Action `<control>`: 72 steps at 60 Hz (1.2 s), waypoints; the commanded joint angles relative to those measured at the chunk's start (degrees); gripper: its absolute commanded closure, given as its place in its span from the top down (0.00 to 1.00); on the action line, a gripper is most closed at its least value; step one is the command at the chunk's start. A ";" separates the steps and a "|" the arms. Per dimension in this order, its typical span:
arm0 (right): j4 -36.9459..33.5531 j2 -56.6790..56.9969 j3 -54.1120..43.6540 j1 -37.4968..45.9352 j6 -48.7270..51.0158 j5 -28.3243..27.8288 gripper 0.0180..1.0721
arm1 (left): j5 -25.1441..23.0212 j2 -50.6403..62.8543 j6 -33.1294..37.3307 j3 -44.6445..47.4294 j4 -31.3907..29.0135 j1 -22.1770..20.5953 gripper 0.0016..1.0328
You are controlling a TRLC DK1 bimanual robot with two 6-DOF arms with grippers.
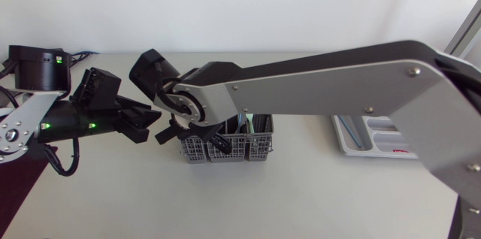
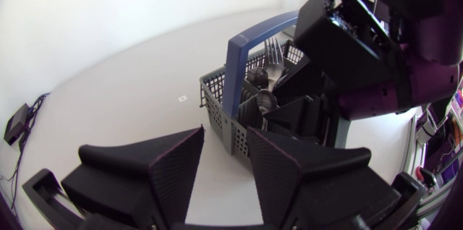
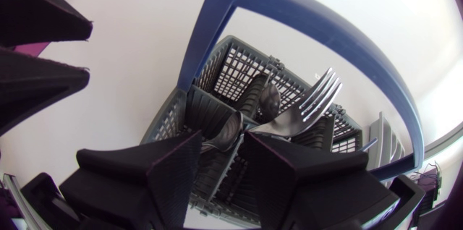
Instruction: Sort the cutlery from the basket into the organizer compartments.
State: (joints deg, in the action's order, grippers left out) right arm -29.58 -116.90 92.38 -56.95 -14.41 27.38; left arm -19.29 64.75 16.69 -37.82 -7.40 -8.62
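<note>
Over the basket (image 3: 239,71) mouth, blue handle (image 3: 311,13) and right pincer (image 3: 221,139).

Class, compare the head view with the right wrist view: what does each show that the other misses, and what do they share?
Head view only: both arms along their length, the right arm stretched across to the basket, the left arm opposite it. Right wrist view only: a fork, tines up, and spoon bowls standing in the basket, just ahead of the right claw. Both: the grey basket and the open left claw beside it.
</note>
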 commanded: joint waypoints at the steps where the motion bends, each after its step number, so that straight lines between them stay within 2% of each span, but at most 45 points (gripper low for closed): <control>1: 0.58 -2.19 1.31 0.08 -1.49 1.19 0.40 | -0.57 -1.65 0.89 1.79 0.72 0.45 0.41; 6: 1.19 -2.37 1.40 0.17 -1.41 1.72 0.34 | -0.57 -2.35 0.89 2.23 0.63 0.45 0.41; 17: 2.25 -2.72 1.84 0.35 -1.32 3.74 0.33 | -0.57 -3.67 0.89 3.02 0.37 0.45 0.41; 18: 2.34 -2.72 1.75 0.35 -1.32 3.74 0.30 | -0.57 -3.76 0.89 3.19 0.37 0.45 0.41; 28: 2.69 -2.98 1.58 0.70 -1.32 4.26 0.26 | -0.57 -4.28 0.80 3.72 0.37 0.19 0.41; 36: 2.69 -3.86 1.58 0.70 -1.23 4.35 0.16 | -0.57 -4.72 0.71 3.72 0.28 -0.08 0.41; 52: 3.04 -4.30 0.52 0.87 -0.61 4.35 0.07 | -0.57 -5.43 0.71 3.99 -0.25 -0.08 0.41; 72: 5.94 -1.14 -3.70 0.79 2.20 4.00 0.06 | -0.57 -6.83 0.80 4.07 -0.69 0.01 0.41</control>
State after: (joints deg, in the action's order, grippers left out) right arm -23.62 -118.80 91.53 -56.51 -13.87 31.24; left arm -19.29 59.00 16.69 -35.27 -7.70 -8.69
